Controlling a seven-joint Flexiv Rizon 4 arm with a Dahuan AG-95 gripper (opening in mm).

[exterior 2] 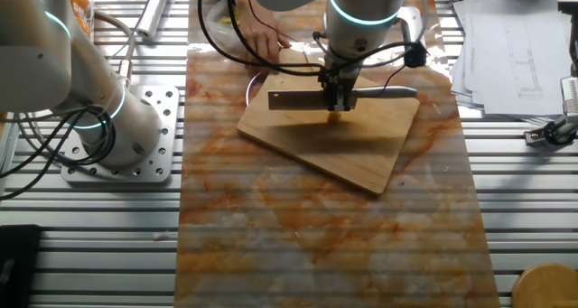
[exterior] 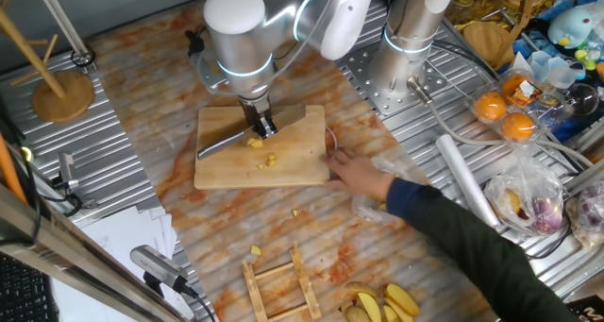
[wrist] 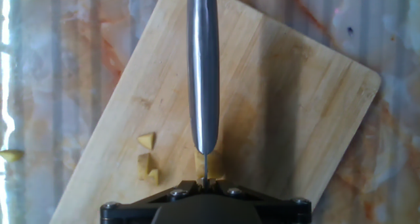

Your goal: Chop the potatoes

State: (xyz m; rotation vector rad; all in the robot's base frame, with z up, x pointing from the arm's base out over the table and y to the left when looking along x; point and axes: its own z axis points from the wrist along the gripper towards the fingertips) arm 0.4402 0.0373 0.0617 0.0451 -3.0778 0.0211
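Gripper (exterior: 261, 126) is down over the cutting board (exterior: 293, 161), fingers clamped on the knife (exterior: 222, 145) blade next to the handle, blade held edge-down above the board. In the hand view the knife runs straight out from the fingers. Potato chunks (wrist: 147, 159) sit on the board: one right under the blade by the fingers, three small ones just to its side, near but apart from the steel. More scraps lie off the board on the bench (exterior: 226, 218). A person's hand (exterior: 360, 176) rests at the board's edge, steadying it, opposite the blade tip.
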